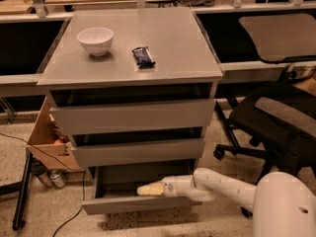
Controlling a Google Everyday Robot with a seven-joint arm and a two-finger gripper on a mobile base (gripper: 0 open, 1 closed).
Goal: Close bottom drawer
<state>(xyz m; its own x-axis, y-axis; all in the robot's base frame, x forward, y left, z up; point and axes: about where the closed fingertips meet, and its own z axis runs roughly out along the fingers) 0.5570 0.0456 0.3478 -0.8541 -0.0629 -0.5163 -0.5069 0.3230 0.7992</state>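
The bottom drawer [133,205] of the grey cabinet [133,115] stands pulled out toward me, its slim flat front panel low near the floor and its plain grey inside showing. My gripper [141,190], with cream fingers wide open, points left and sits over the drawer's inside, just behind the front panel near its middle. My white arm [222,186] reaches in from the lower right. The two taller drawers above are slightly ajar.
A white bowl [95,39] and a dark snack packet [143,56] lie on the cabinet top. A black office chair [276,127] stands close on the right. A cardboard box [47,137], cans [52,177] and a black stand pole [22,196] are on the left.
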